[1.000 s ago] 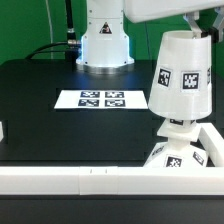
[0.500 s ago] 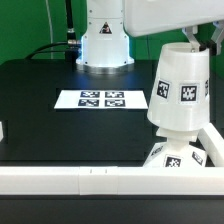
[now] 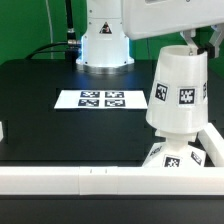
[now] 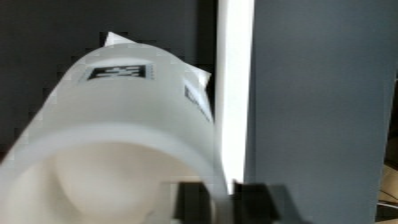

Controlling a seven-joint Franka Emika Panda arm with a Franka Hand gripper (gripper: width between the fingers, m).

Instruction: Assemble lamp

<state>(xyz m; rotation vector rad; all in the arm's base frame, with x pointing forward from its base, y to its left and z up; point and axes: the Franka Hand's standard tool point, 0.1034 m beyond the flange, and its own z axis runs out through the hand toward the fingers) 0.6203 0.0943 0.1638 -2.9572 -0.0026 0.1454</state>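
Wrist view: mostly the shade, pincer (image 4: 226, 203) fingertips.

White tapered lamp shade (image 3: 179, 88) bearing square tags, hanging upright and slightly tilted above the rounded bulb (image 3: 174, 139), bulb sitting on the tagged base (image 3: 173, 156) in the desk's corner

Open black table (image 3: 60, 75) beyond marker board (image 3: 102, 99); shade (image 3: 180, 90) crowding rails (image 3: 70, 180).

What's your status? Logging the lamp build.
End effector shut on shade's rim. Shade over the bulb, on base. Nothing in the way.
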